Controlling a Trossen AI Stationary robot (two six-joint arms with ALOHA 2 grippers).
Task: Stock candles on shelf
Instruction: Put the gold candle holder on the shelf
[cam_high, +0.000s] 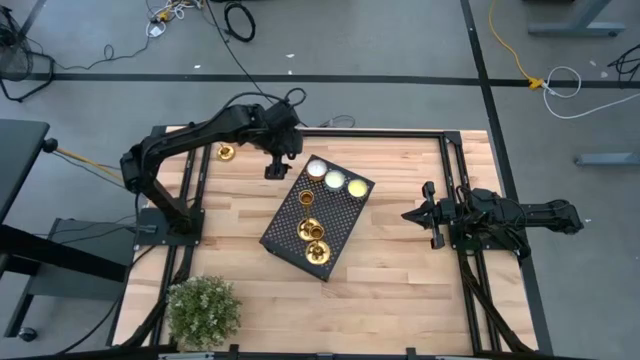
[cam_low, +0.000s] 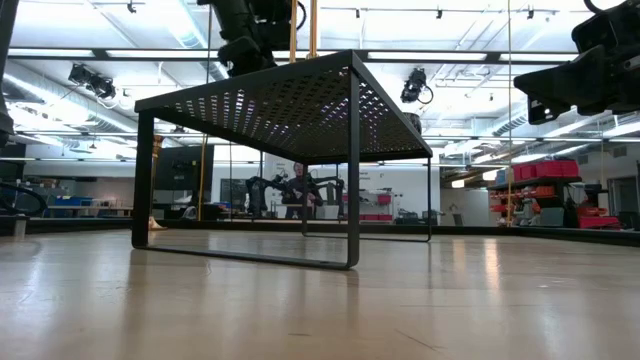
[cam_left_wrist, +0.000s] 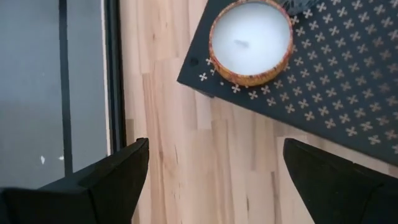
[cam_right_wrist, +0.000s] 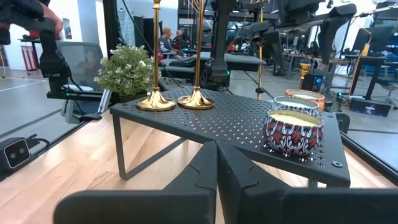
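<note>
- L gripper (cam_high: 275, 172) jaws wide, empty, by shelf (cam_high: 285, 228) corner.
- Next: candlestick (cam_high: 226, 152) on table; grip stem, keep upright.
- R gripper (cam_high: 412, 214) closed, idle.

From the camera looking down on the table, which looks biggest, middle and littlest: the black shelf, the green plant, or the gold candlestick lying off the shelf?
1. Black perforated metal shelf
2. Bushy green plant
3. Gold candlestick on the wooden table, far smallest
</note>
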